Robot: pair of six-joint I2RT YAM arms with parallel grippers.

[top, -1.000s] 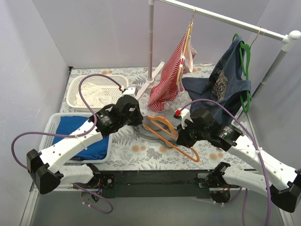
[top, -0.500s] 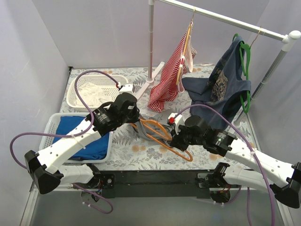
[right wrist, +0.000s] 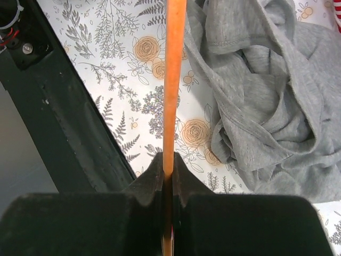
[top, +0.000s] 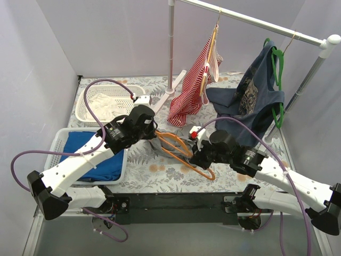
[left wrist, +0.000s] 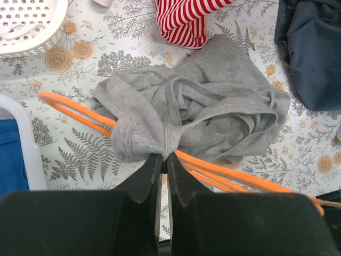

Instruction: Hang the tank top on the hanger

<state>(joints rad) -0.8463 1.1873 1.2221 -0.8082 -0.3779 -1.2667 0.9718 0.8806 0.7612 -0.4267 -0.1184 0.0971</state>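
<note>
The grey tank top [left wrist: 213, 101] lies crumpled on the flowered table. It also shows in the right wrist view [right wrist: 266, 106] and, mostly hidden by the arms, in the top view [top: 161, 150]. My left gripper [left wrist: 165, 154] is shut on a bunched fold at its near edge, seen from above under the left wrist [top: 153, 140]. The orange hanger [left wrist: 69, 109] runs under that fold, out both sides. My right gripper [right wrist: 169, 160] is shut on one hanger bar [right wrist: 174, 80], by the right edge of the fabric. From above, my right gripper [top: 196, 154] holds the hanger [top: 206, 173] beside the left one.
A white basket [top: 85, 114] with white cloth stands at the back left, a white bin [top: 56, 144] with blue cloth at the near left. A striped top [top: 189, 90] and a navy shirt [top: 250, 98] hang from the rail [top: 256, 21]. A black bar [top: 176, 201] edges the front.
My right gripper has moved left toward the left gripper, carrying the hanger with it. The hanger's end sticks out past the tank top fold. The left gripper shifted slightly.
</note>
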